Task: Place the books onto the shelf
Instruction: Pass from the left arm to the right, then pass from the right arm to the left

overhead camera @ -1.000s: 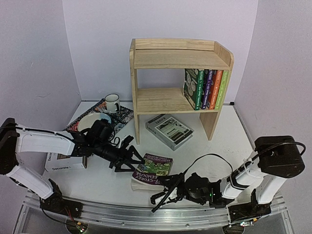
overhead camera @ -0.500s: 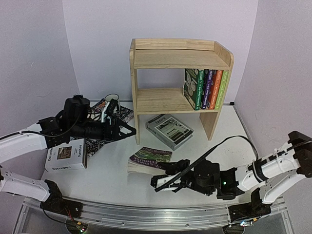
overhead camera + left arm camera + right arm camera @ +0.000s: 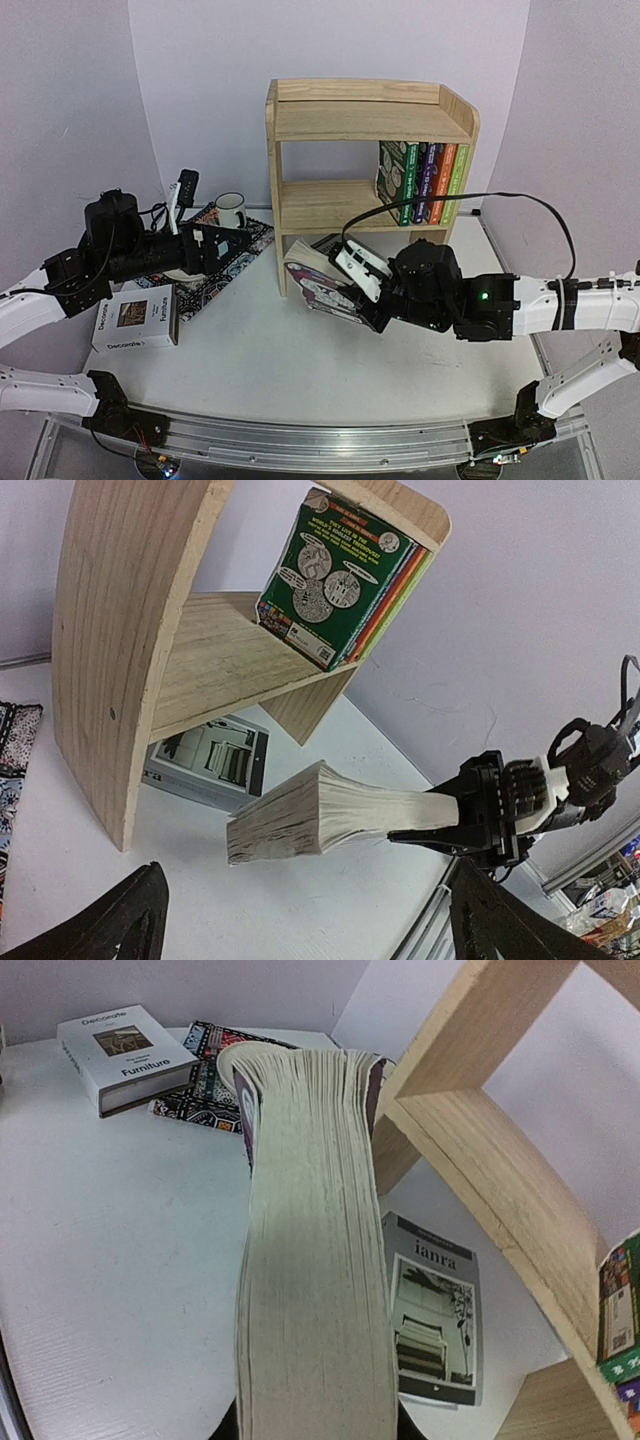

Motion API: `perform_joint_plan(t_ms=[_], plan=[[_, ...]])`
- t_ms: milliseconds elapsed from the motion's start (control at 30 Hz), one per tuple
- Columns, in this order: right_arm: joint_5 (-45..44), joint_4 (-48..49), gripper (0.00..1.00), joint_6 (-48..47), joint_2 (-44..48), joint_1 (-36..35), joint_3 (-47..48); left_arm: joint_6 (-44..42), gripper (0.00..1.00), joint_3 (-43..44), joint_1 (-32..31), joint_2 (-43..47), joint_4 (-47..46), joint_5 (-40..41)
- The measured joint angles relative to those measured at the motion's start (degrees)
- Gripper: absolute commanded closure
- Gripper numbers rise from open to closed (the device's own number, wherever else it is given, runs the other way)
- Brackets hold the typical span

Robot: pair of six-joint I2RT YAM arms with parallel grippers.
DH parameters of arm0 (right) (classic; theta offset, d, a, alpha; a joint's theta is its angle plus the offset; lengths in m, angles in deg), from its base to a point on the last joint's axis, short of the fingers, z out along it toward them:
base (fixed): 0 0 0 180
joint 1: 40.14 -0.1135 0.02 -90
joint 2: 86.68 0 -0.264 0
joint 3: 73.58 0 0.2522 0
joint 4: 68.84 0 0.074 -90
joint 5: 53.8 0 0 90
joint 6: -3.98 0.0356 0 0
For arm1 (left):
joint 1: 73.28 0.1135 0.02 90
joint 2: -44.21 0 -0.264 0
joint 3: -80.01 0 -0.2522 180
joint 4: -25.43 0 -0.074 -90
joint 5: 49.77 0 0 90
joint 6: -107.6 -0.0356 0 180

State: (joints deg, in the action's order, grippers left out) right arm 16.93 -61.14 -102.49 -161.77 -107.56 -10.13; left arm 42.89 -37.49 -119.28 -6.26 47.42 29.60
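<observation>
My right gripper (image 3: 362,288) is shut on a thick purple-covered paperback (image 3: 318,283) and holds it off the table, just in front of the pine shelf (image 3: 370,120) and its left post. The right wrist view shows that paperback's page edge (image 3: 315,1290) filling the middle of the frame. Several colourful books (image 3: 422,182) stand at the right end of the lower tier. The grey ianra book (image 3: 435,1310) lies flat under the shelf. A white Decorate book (image 3: 135,318) lies at the left. My left gripper (image 3: 232,243) hangs open and empty over the placemat, well left of the paperback (image 3: 330,815).
A white mug (image 3: 231,210) stands on the dark patterned placemat (image 3: 215,275) to the left of the shelf. A metal rail (image 3: 300,445) runs along the near edge. The right arm's cable (image 3: 450,197) arcs in front of the shelved books.
The right gripper has lifted the paperback off the table and carried it back toward the shelf. The left arm has drawn back to the left and risen, with its jaws opening wider.
</observation>
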Motion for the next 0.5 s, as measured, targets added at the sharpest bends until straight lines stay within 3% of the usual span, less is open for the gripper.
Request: perform_joint_plan(t_ms=[500], plan=[[3.4, -7.8, 1.00, 26.4, 0.4, 4.4, 3.1, -4.4, 0.00, -7.0, 0.0, -9.8, -14.7, 0.1]])
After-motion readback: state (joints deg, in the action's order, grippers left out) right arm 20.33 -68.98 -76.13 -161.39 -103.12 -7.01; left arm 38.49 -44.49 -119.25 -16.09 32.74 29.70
